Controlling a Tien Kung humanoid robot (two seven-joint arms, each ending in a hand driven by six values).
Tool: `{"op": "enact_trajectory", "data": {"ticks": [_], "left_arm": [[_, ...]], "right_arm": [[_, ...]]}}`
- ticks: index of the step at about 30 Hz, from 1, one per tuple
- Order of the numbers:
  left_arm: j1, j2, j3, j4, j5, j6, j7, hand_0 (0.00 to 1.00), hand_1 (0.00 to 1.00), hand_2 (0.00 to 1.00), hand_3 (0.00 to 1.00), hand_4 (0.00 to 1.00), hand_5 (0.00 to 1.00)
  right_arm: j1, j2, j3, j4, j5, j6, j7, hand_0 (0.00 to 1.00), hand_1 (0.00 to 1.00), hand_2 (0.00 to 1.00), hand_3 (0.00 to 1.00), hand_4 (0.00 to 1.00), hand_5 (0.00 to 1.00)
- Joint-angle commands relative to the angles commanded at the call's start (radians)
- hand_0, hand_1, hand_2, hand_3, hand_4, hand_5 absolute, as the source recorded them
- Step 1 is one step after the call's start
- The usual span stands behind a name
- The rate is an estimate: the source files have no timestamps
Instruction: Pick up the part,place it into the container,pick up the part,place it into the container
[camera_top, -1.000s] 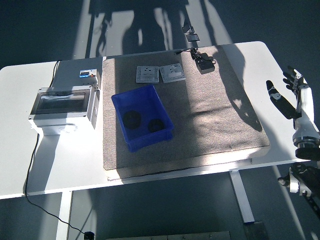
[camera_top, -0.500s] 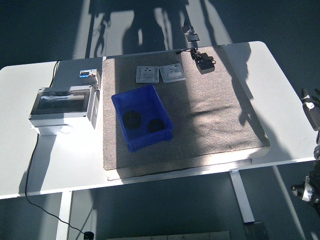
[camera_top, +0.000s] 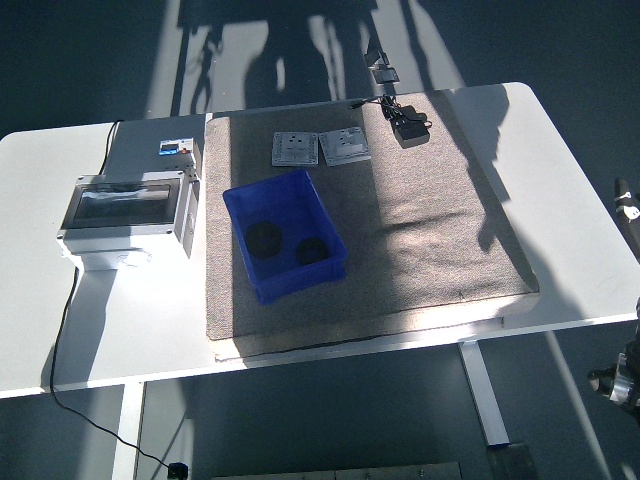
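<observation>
A blue container (camera_top: 272, 187) stands on the grey mat (camera_top: 420, 230), left of the mat's middle. Two black round parts lie inside it, one (camera_top: 263, 238) toward the left and one (camera_top: 311, 251) toward the right. Only a sliver of my right hand (camera_top: 628, 204) shows at the picture's right edge, off the table and far from the container. A piece of the right arm (camera_top: 620, 381) shows lower at the same edge. My left arm is out of the picture.
Two grey switch plates (camera_top: 295, 149) (camera_top: 345, 145) lie at the mat's far side. A black adapter (camera_top: 410, 127) with a cable sits at the far right. A grey electrical box (camera_top: 125, 213) with a clear lid stands on the left.
My right hand has drawn back to the right, from beside the table's right end to almost wholly outside the picture. The container and its parts have not moved.
</observation>
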Motion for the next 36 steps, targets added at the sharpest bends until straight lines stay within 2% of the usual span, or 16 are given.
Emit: {"op": "enact_trajectory", "data": {"ticks": [5, 6, 11, 12, 17, 18, 23, 24, 29, 30, 36], "left_arm": [[-0.007, 0.001, -0.028, 0.0, 0.021, 0.003, 0.007, 0.694, 0.666, 0.705, 0.602, 0.633, 0.553], [-0.01, 0.003, -0.035, 0.0, 0.026, 0.003, 0.01, 0.694, 0.665, 0.684, 0.596, 0.64, 0.561], [-0.05, 0.001, -0.106, 0.0, 0.119, 0.0, 0.046, 0.694, 0.665, 0.684, 0.596, 0.64, 0.561], [-0.056, 0.0, -0.112, 0.0, 0.138, -0.001, 0.051, 0.694, 0.665, 0.675, 0.597, 0.65, 0.571], [-0.079, -0.004, -0.118, 0.0, 0.185, -0.002, 0.062, 0.694, 0.665, 0.675, 0.597, 0.65, 0.571], [-0.08, -0.004, -0.116, 0.0, 0.181, -0.001, 0.062, 0.693, 0.666, 0.679, 0.597, 0.65, 0.57], [-0.085, -0.006, -0.106, 0.0, 0.169, 0.005, 0.061, 0.693, 0.666, 0.679, 0.597, 0.65, 0.57], [-0.086, -0.006, -0.104, 0.0, 0.168, 0.005, 0.06, 0.692, 0.665, 0.679, 0.597, 0.647, 0.571], [-0.086, -0.007, -0.094, 0.0, 0.155, 0.008, 0.06, 0.692, 0.665, 0.679, 0.597, 0.647, 0.571], [-0.086, -0.007, -0.095, 0.0, 0.155, 0.008, 0.061, 0.693, 0.665, 0.677, 0.595, 0.645, 0.571], [-0.086, -0.003, -0.098, 0.0, 0.154, 0.011, 0.061, 0.691, 0.664, 0.676, 0.595, 0.644, 0.574]], "right_arm": [[-0.006, -0.001, 0.047, 0.011, -0.007, 0.0, 0.005, 0.783, 0.764, 0.798, 0.82, 0.838, 0.638], [-0.007, 0.0, 0.057, 0.012, -0.006, 0.0, 0.008, 0.783, 0.762, 0.797, 0.818, 0.867, 0.661], [-0.012, 0.009, 0.11, 0.016, 0.032, 0.0, 0.053, 0.783, 0.762, 0.797, 0.818, 0.867, 0.661], [-0.01, 0.009, 0.116, 0.017, 0.032, 0.0, 0.056, 0.915, 0.826, 0.842, 0.844, 0.893, 0.671], [0.001, 0.01, 0.135, 0.023, 0.011, 0.0, 0.043, 0.915, 0.826, 0.842, 0.844, 0.893, 0.671], [0.002, 0.01, 0.137, 0.024, 0.003, 0.0, 0.037, 0.94, 0.862, 0.913, 0.954, 0.967, 0.653], [-0.001, 0.014, 0.149, 0.026, -0.031, 0.0, 0.006, 0.94, 0.862, 0.913, 0.954, 0.967, 0.653], [-0.001, 0.015, 0.152, 0.026, -0.037, 0.0, 0.0, 0.946, 0.882, 0.926, 0.967, 0.988, 0.558], [-0.001, 0.022, 0.159, 0.026, -0.057, 0.0, -0.014, 0.946, 0.882, 0.926, 0.967, 0.988, 0.558], [-0.001, 0.024, 0.159, 0.026, -0.06, 0.0, -0.016, 0.949, 0.886, 0.929, 0.969, 0.989, 0.445], [0.0, 0.028, 0.166, 0.034, -0.054, 0.0, 0.005, 0.945, 0.882, 0.924, 0.962, 0.984, 0.435]]}}
